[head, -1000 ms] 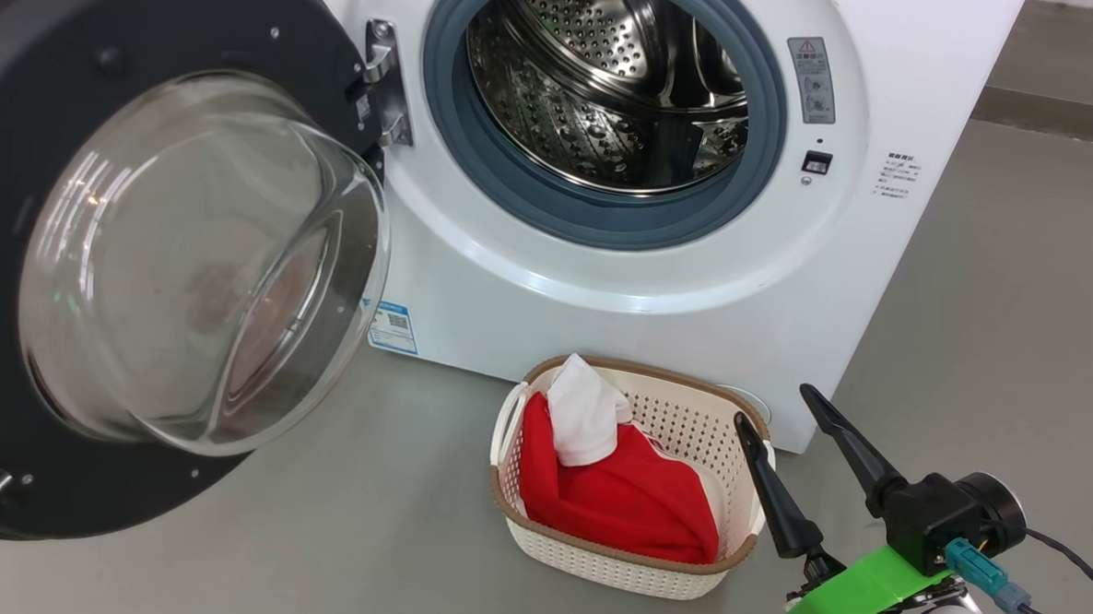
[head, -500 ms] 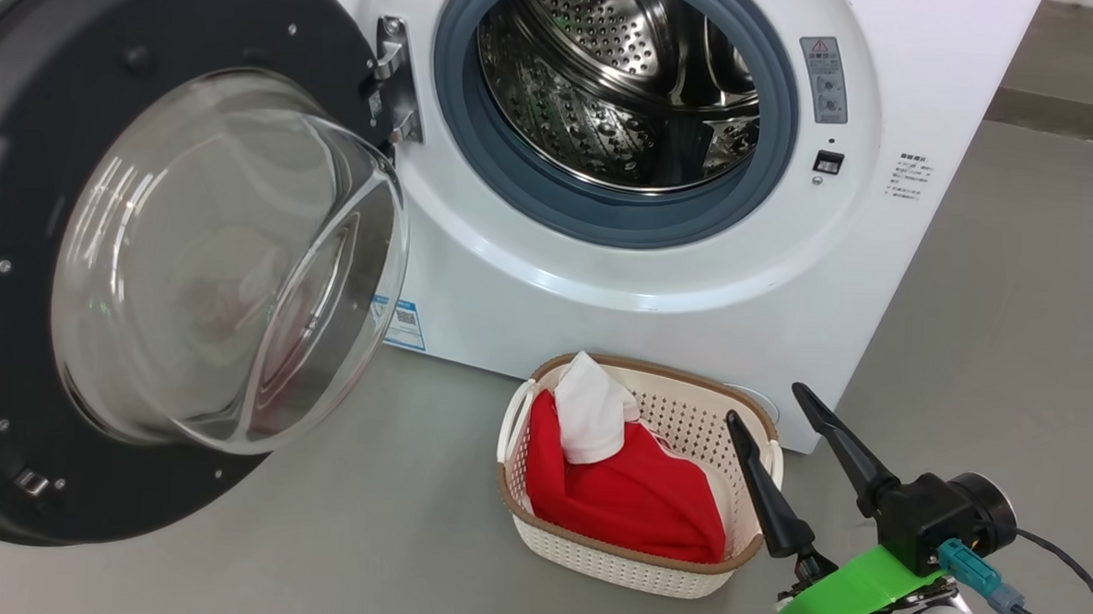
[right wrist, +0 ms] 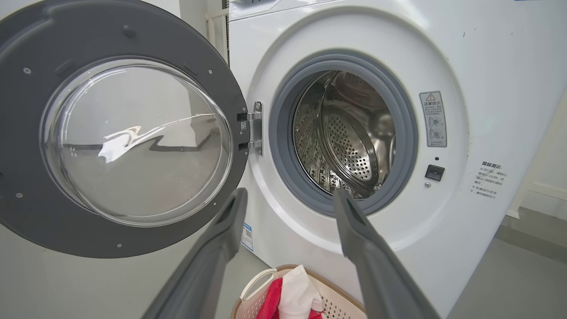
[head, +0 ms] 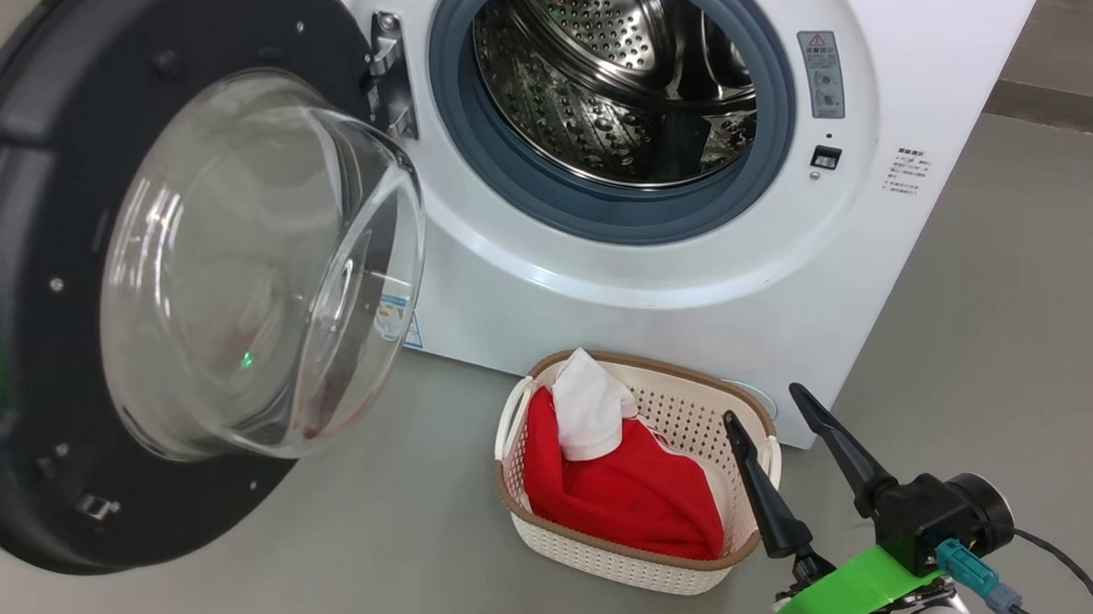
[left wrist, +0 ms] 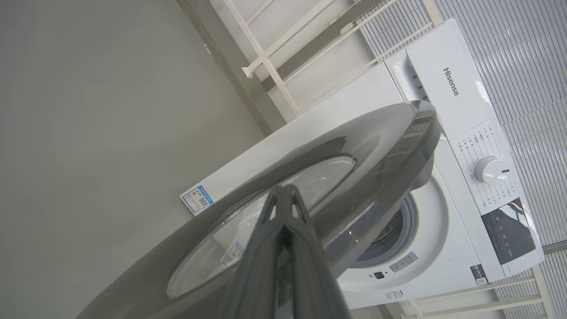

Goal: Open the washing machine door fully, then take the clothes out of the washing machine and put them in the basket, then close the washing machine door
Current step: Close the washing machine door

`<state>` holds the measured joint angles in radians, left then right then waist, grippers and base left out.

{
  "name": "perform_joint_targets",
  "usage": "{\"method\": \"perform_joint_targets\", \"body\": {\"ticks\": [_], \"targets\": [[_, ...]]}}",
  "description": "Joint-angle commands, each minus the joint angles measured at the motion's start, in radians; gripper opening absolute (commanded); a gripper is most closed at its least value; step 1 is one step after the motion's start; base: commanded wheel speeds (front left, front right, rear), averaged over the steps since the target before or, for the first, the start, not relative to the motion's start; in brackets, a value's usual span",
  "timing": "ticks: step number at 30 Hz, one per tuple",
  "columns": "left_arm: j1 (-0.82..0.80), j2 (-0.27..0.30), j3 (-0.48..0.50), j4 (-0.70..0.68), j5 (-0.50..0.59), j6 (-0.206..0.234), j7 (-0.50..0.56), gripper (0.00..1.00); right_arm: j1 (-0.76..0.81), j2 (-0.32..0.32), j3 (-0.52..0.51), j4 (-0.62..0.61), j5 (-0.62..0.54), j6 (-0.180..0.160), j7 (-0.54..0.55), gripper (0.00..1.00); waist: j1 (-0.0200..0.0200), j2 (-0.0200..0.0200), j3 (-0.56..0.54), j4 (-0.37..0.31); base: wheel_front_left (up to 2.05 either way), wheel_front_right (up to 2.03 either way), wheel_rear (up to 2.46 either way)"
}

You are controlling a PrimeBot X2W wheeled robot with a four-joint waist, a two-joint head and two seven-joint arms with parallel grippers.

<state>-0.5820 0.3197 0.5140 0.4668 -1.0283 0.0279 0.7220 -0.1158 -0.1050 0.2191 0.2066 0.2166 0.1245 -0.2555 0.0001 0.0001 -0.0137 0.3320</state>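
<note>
Door's wide open: the washing machine door (head: 234,275) hangs out to the left, and the drum (head: 612,79) looks empty from here. The clothes (head: 630,495) are piled in the basket (head: 619,552), on the floor right in front of the washing machine (head: 658,284). Closing up looks like all that's left.

Your left end effector (left wrist: 285,188) has its fingers pressed together, tips at the door's glossy outer face. I can't tell if they're actually touching it. Your right end effector (head: 762,404) has its fingers spread with nothing in them, just right of the basket.

Here's where it could go wrong. Narrow tips on that slick, curved face could skid off as you push, and you'd lose the door mid-swing. Push too close to the hinge (head: 386,69) and it may stall short of the latch (head: 822,157), leaving it ajar. The white piece stands above the basket rim, so a low door edge might brush it. Keep that right arm clear of the swing.
</note>
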Motion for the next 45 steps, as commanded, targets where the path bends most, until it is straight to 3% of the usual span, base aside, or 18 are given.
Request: {"method": "perform_joint_targets", "body": {"ticks": [1,23,32,45], "targets": [[0.031,0.008,0.014,-0.066,-0.023,0.008,0.034,0.0,-0.026,0.001,0.018,-0.024,-0.004,0.006,-0.006,1.0,-0.0001,-0.0001,0.0,-0.001,0.0,0.0,0.0],[0.169,-0.179,0.017,-0.405,-0.151,0.076,0.136,0.0,-0.026,0.009,0.017,-0.023,-0.009,0.006,-0.006,1.0,-0.0001,-0.0001,0.014,-0.016,0.0,0.0,0.0],[0.198,-0.218,0.003,-0.453,-0.167,0.089,0.138,0.0,-0.03,0.011,0.02,-0.022,-0.005,0.006,-0.006,1.0,-0.0001,-0.0001,0.015,-0.04,0.0,0.0,0.0],[0.239,-0.266,-0.017,-0.527,-0.316,0.163,0.148,0.0,-0.023,0.017,0.019,-0.021,-0.01,0.006,-0.006,1.0,-0.0001,-0.0001,0.011,-0.081,0.0,0.0,0.0]]}}
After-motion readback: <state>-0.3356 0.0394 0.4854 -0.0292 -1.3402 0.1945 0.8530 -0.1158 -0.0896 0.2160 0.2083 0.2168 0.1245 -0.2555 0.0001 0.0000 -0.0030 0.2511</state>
